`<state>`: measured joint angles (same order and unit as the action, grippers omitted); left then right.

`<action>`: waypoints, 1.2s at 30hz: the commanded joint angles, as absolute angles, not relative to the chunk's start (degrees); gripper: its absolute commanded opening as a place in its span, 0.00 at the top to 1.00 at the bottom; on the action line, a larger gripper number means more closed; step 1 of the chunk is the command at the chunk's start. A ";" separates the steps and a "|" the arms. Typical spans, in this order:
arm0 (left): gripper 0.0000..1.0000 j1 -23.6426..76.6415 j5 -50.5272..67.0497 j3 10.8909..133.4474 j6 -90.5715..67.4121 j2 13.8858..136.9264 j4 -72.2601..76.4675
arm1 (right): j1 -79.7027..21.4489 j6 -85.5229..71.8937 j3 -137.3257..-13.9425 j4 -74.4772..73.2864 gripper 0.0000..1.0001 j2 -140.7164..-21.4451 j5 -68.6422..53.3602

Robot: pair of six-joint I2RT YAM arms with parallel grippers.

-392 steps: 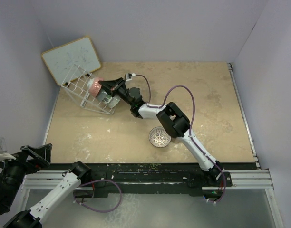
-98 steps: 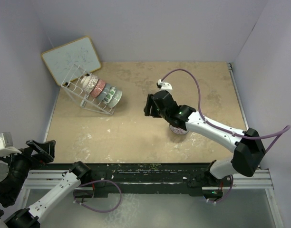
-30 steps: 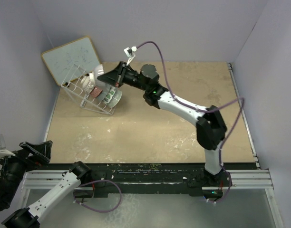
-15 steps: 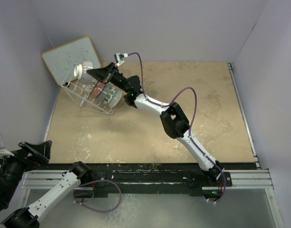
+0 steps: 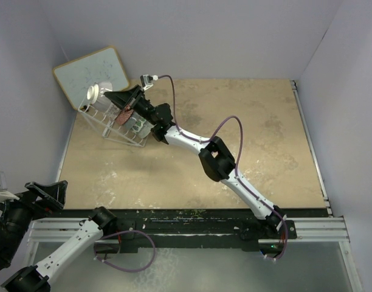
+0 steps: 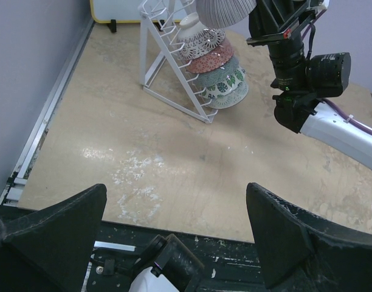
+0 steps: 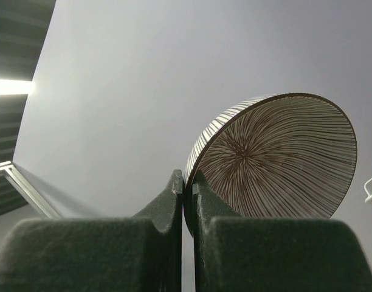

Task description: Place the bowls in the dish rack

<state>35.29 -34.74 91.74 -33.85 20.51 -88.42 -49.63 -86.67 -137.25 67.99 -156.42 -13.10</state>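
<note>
My right gripper (image 5: 112, 97) is shut on the rim of a radial white-striped bowl (image 5: 96, 93) and holds it in the air over the upper end of the white wire dish rack (image 5: 99, 117). The wrist view shows the bowl's striped inside (image 7: 277, 158) pinched between my right gripper's (image 7: 188, 187) jaws. Several patterned bowls (image 6: 216, 73) stand stacked on edge in the rack (image 6: 166, 61), with the held bowl (image 6: 225, 9) above them. My left gripper (image 6: 174, 237) is open and empty, back over the near left table edge (image 5: 25, 193).
A wood-framed whiteboard (image 5: 92, 72) leans on the wall just behind the rack. The right arm (image 5: 192, 143) stretches diagonally across the table from its base at the lower right. Grey walls enclose the left, back and right sides.
My right gripper has carried the radial bowl further left, from over the stacked bowls to above the rack's upper end near the whiteboard. The left arm has not moved.
</note>
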 commanded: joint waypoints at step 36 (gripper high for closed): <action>0.01 35.52 -34.97 92.02 -33.08 20.44 -88.60 | -49.14 -85.43 -150.46 55.72 0.82 -163.35 -2.56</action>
